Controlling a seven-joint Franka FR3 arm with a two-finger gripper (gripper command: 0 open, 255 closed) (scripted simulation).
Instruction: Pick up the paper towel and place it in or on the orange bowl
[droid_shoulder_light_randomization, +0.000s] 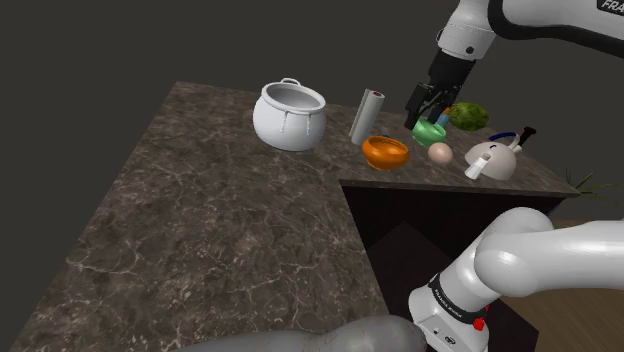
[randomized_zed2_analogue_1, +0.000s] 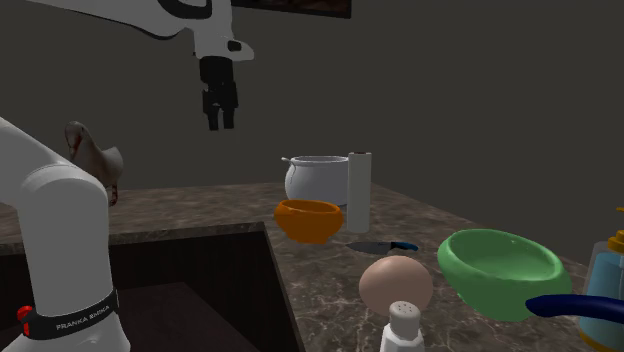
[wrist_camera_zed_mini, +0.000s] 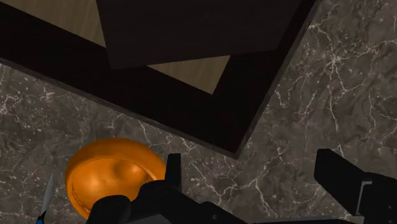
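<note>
The shoulder view looked down over the marble counter (droid_shoulder_light_randomization: 200, 230) from behind the arm (droid_shoulder_light_randomization: 540, 255). The second exterior view sat low beside the green bowl (randomized_zed2_analogue_1: 500, 270), looking along the counter. Both views, and the downward-facing wrist view, shared the orange bowl (droid_shoulder_light_randomization: 385, 152).

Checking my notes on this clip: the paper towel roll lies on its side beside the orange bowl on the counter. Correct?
No: the paper towel roll stands upright beside the orange bowl on the counter, as the shoulder view shows.

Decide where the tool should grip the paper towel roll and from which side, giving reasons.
Probably the upper body of the paper towel roll, coming from above with the open tool spanning its width: it stands upright, with the orange bowl close beside its base.
</note>
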